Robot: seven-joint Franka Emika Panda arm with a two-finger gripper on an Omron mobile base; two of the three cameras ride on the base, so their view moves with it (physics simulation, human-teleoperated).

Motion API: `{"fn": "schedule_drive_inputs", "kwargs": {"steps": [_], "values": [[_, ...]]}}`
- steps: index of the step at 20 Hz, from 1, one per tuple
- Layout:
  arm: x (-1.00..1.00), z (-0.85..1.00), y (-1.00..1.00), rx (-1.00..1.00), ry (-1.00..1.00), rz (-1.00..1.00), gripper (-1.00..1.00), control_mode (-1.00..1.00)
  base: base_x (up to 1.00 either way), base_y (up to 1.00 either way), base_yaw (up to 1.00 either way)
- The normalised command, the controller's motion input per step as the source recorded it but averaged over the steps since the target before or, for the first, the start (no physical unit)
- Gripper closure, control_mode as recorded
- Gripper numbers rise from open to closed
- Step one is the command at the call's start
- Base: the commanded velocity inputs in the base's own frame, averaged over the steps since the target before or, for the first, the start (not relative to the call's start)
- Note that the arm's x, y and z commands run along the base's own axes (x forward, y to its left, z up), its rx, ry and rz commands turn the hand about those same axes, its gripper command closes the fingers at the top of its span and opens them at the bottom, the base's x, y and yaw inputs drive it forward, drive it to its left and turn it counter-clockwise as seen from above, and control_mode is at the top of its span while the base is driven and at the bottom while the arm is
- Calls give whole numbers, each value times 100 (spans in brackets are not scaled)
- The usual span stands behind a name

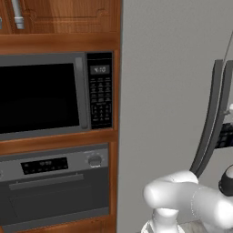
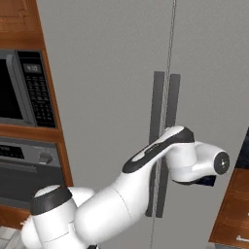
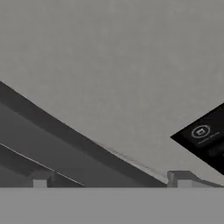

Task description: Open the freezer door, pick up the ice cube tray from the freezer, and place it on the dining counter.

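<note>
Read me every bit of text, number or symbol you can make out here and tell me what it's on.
"4:10", roughly: pale digits on the microwave clock display; blurred, so uncertain.
Microwave keypad: rows of button labels, too small to read.
Oven control display: pale marks, unreadable.
Black panel on the fridge front in the hand view: a small square icon in a ring, with lines beneath it too blurred to read.

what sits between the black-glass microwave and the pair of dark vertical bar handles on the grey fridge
In the left base view, a reddish-brown wood post, then bare light-grey matte freezer door panel up to the dark bar handles.
</note>
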Motion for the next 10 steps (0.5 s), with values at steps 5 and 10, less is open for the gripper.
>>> {"fn": "schedule_drive_inputs", "kwargs": {"steps": [5, 10], "values": [[32, -50, 8, 0, -13, 1, -100, -100, 0, 0, 0], [1, -3, 58, -3, -25, 8, -100, -100, 0, 0, 0]]}}
